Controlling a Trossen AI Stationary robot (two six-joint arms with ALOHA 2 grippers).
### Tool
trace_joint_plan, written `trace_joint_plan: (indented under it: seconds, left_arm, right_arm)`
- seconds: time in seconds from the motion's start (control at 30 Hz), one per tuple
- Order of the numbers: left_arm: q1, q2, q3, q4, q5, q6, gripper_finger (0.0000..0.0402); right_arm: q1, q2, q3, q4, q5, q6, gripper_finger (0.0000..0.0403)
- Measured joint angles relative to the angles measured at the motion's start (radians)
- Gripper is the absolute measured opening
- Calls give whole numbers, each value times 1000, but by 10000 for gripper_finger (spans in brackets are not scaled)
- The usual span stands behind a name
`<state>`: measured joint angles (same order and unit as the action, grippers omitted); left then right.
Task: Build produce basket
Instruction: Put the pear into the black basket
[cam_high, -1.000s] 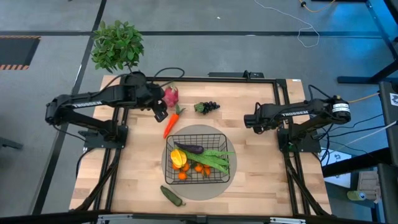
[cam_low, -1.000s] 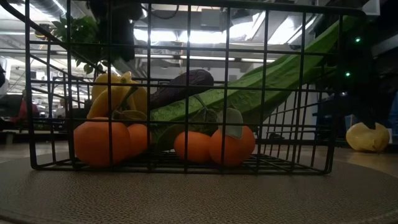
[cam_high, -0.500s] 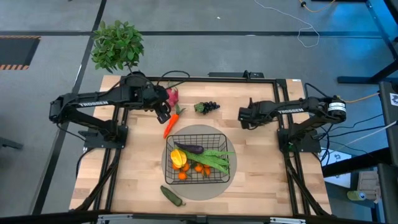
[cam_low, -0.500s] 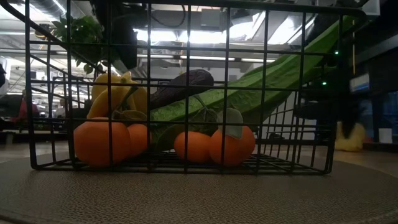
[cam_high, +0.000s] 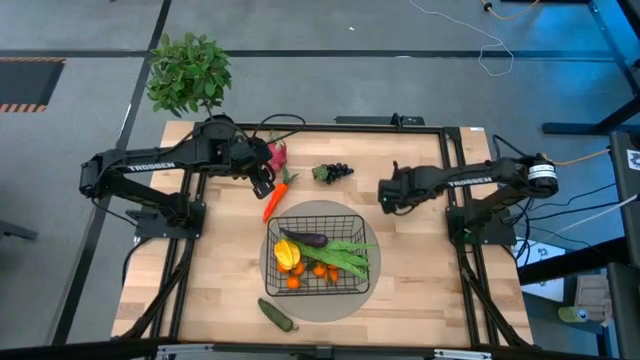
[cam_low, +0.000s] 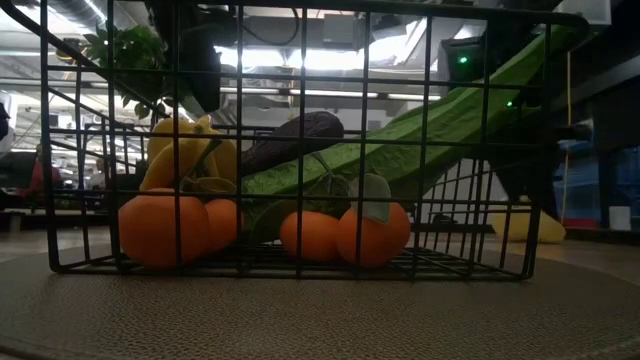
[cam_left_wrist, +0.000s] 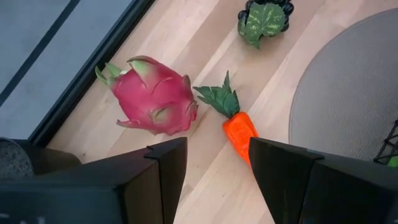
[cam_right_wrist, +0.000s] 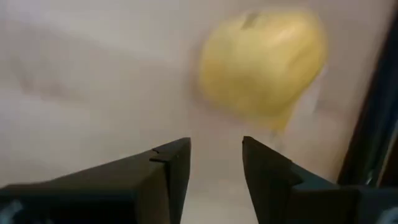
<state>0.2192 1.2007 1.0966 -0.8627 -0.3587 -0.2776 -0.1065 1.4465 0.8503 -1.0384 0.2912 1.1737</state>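
1. As seen from above, the black wire-mesh basket sits on a grey round mat, mid-tabletop, holding produce.
2. Left wrist view: left gripper spread, empty, above the orange toy carrot beside a pink dragon fruit.
3. Right wrist view: right gripper spread, empty, near a yellow lemon.

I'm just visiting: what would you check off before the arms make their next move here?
1. Left gripper open above carrot: ok.
2. Carrot clear of dragon fruit: ok, a small gap shows.
3. Right gripper open, lemon ahead of it: ok.
4. Basket sits on the mat: ok.
5. Room left in the basket: cannot tell; beans lean across it.
6. Grapes and cucumber still outside the basket: not ok.
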Motion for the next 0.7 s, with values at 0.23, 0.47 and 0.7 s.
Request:
trace_joint_plan:
  seconds: [0.23, 0.47, 0.7]
  left_arm:
    - [1, 0, 0, 0, -7, 0, 162]
    - [1, 0, 0, 0, -22, -1, 162]
    - [1, 0, 0, 3, -23, -3, 162]
  right_arm:
    - [106, 0, -65, -30, -24, 17, 135]
    - [127, 0, -115, -217, -15, 195, 135]
    - [94, 0, -167, -185, 182, 368, 135]
